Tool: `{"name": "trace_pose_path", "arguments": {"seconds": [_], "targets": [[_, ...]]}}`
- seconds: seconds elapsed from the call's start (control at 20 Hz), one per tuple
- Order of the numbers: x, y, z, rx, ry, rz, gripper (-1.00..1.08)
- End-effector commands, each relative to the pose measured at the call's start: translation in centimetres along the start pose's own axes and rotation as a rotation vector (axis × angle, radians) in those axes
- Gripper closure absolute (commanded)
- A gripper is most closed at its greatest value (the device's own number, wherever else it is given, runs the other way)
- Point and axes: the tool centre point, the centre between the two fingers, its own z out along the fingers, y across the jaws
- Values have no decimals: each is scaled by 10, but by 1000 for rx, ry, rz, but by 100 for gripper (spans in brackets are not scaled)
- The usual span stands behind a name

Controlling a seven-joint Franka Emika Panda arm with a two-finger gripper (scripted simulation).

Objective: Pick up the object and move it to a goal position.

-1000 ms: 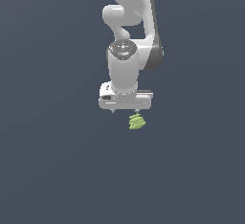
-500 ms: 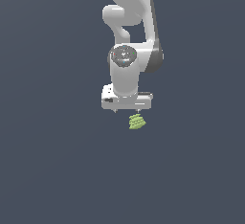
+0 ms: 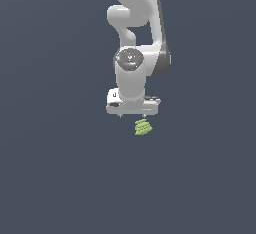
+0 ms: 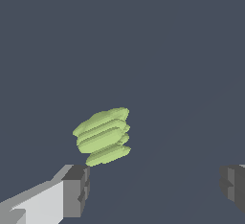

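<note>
The object [image 3: 142,127] is a small yellow-green lumpy bunch of stacked ridged lobes lying on the dark grey ground. In the exterior view my white gripper [image 3: 132,116] hangs just above it, and the object sits below the finger on that view's right. The wrist view shows the object [image 4: 103,136] close to one dark grey fingertip [image 4: 76,189], while the other fingertip [image 4: 233,184] is far off. The gripper [image 4: 155,187] is open, with nothing between its fingers, and the object lies apart from both.
Plain dark grey ground [image 3: 60,178] spreads all round the object. The white arm [image 3: 135,23] rises above the gripper to the top of the exterior view. Nothing else shows.
The arm has come down a little toward the object. The object has stayed where it lay, and the fingers remain apart.
</note>
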Motion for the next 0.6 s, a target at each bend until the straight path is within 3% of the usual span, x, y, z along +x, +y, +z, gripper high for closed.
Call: {"name": "trace_pose_path", "arguments": {"seconds": [0.0, 0.55], "targets": [[0, -1, 2, 0, 0, 22, -92], [-1, -11, 13, -6, 10, 214, -92]]}}
